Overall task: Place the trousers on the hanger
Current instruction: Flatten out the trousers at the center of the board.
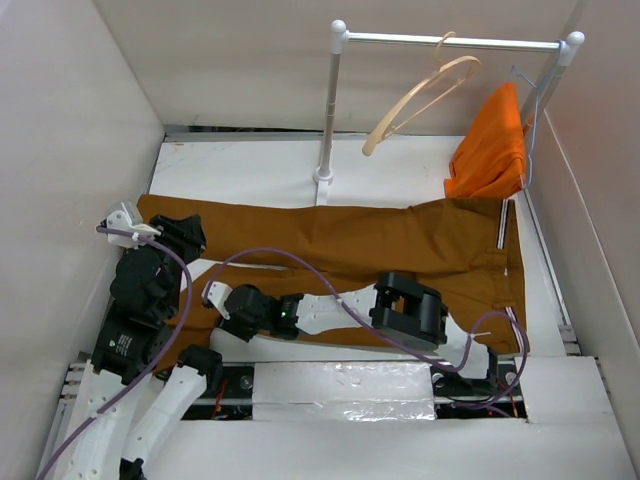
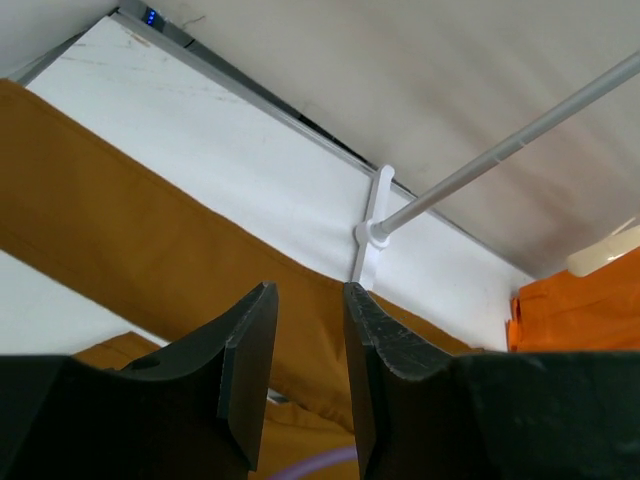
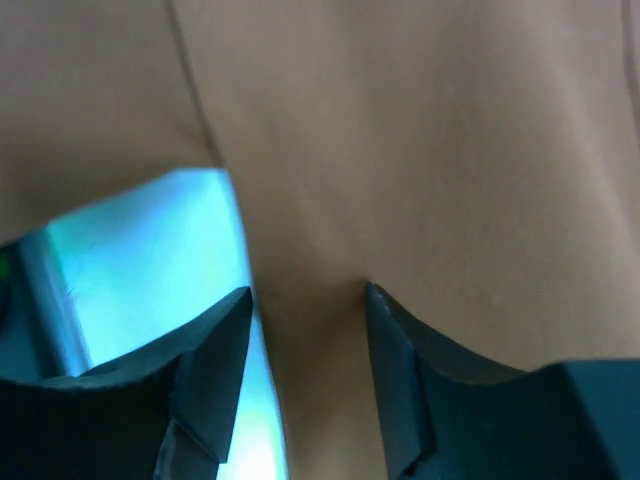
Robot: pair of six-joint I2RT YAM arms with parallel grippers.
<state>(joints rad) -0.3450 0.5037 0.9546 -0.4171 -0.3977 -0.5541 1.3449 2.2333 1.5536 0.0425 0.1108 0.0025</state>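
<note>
Step in hand: early pick-up stage, by my judgement. Trousers point(image 1: 400, 235) lie flat across tabletop point(image 1: 240, 170), waistband at right, legs running left. Hanger point(image 1: 420, 95) hangs on rail point(image 1: 450, 42), untouched, well apart from trousers.

Right end effector point(image 3: 308, 295): fingers spread, low over near leg edge, brown fabric in gap, no pinch visible.

Left end effector point(image 2: 308, 290): fingers narrowly apart, empty, above far leg near cuff end.

Next move likely calls for closing firmly on leg fabric, then gathering legs before reaching hanger.
</note>
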